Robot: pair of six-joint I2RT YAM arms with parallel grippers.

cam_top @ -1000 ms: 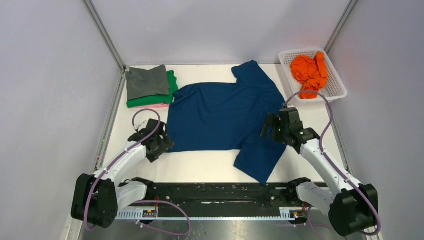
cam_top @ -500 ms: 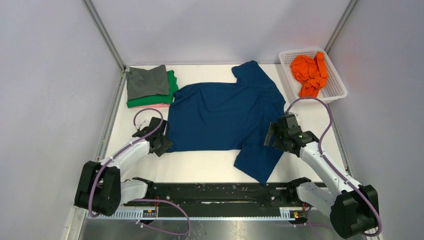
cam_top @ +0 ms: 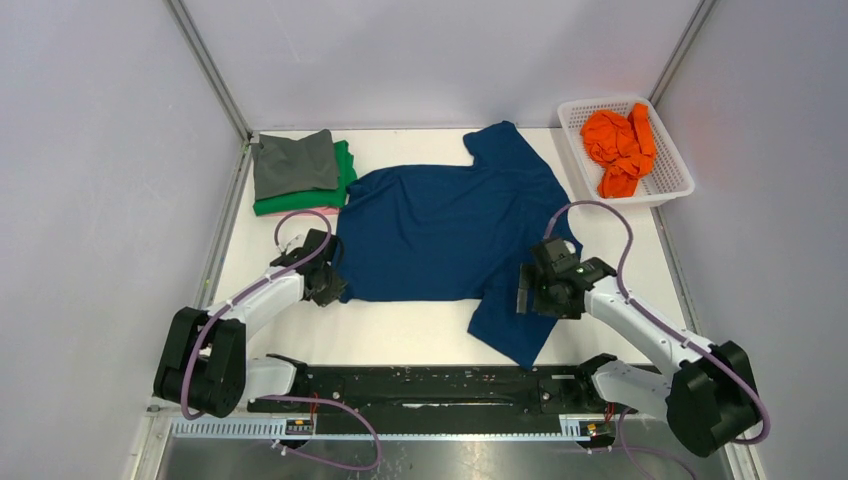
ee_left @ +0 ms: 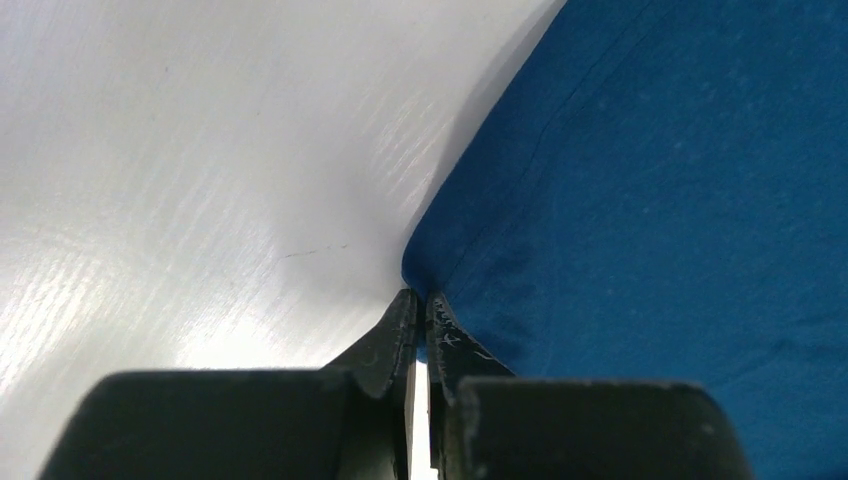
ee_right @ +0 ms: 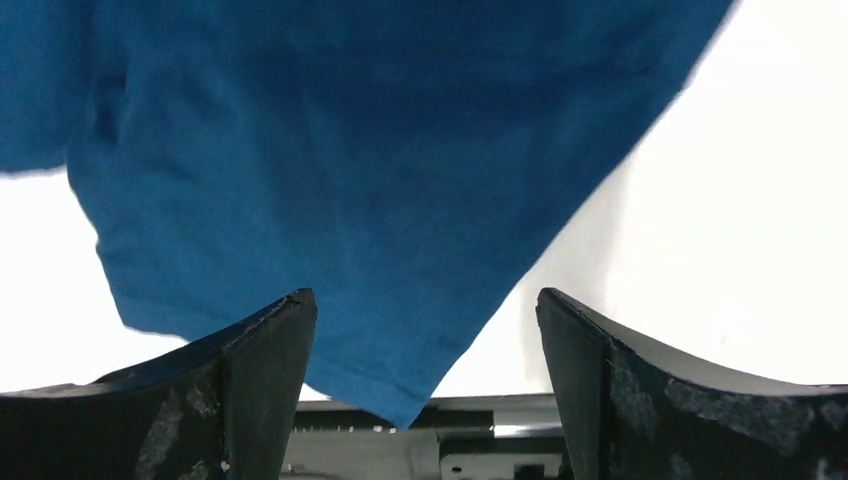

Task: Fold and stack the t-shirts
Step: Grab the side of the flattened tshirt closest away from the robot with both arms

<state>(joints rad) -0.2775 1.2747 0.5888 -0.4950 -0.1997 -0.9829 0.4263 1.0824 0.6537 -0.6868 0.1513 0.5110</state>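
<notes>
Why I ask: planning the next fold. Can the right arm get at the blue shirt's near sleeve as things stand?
Probably yes: the right gripper hangs open directly over the near sleeve of the blue shirt, with nothing between them.

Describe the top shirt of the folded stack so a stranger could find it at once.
Look at the far left corner of the white table, left of the spread dark blue t-shirt. A folded stack lies there; the grey t-shirt is its top layer, above the green t-shirt and a barely showing pink t-shirt.
</notes>
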